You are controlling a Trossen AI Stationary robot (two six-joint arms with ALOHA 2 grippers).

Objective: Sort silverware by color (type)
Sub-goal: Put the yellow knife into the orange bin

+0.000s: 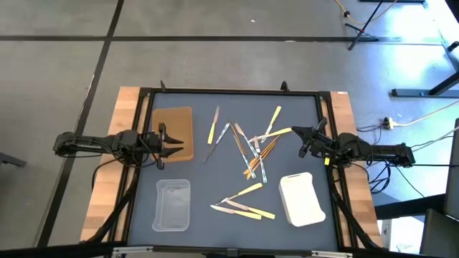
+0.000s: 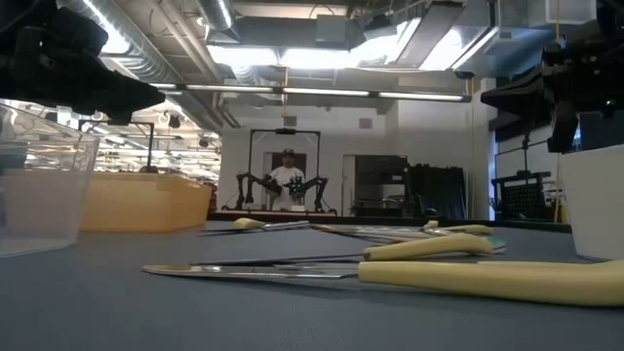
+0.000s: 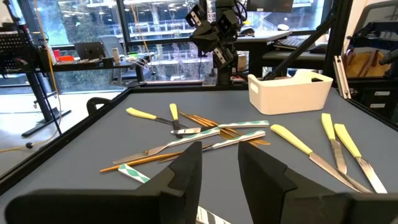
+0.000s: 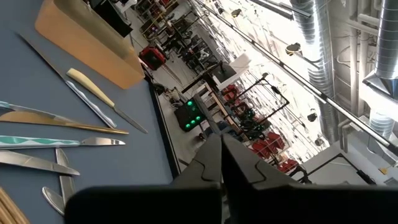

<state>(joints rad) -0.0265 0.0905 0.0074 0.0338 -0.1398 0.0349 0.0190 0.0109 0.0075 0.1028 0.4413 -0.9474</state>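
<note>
Dark gray table (image 1: 215, 215) w/ wood borders sits on a concrete floor. High view: silverware (image 1: 251, 150) lies scattered mid-table, yellow-handled, patterned and thin wooden pieces crossing each other, plus a smaller bunch nearer the front betw. the clear tray (image 1: 172, 206) and white tray (image 1: 302, 199). Brown tray (image 1: 176, 132) at back left. Left gripper (image 1: 162, 145) hovers at the brown tray's left edge, fingers apart, nothing betw. them. Right gripper (image 1: 310, 140) sits at the table's right side, just right of the main pile, clenched, holding nothing.

Low view: yellow-handled knives (image 2: 468, 276) lie flat up close; clear tray (image 2: 39, 190) and brown tray (image 2: 141, 203) on the left, white tray (image 2: 593, 200) on the right. A person (image 2: 288, 180) stands far back in the room.

Left wrist view: its fingers (image 3: 189, 171) parted w/ a gap, empty; silverware (image 3: 199, 132) spread just beyond, white tray (image 3: 291, 91) further, other arm's gripper (image 3: 214, 37) behind.

Right wrist view: fingers (image 4: 214, 158) pressed together, empty; a few utensils (image 4: 74, 112) on the mat, brown tray (image 4: 87, 40) past them.
</note>
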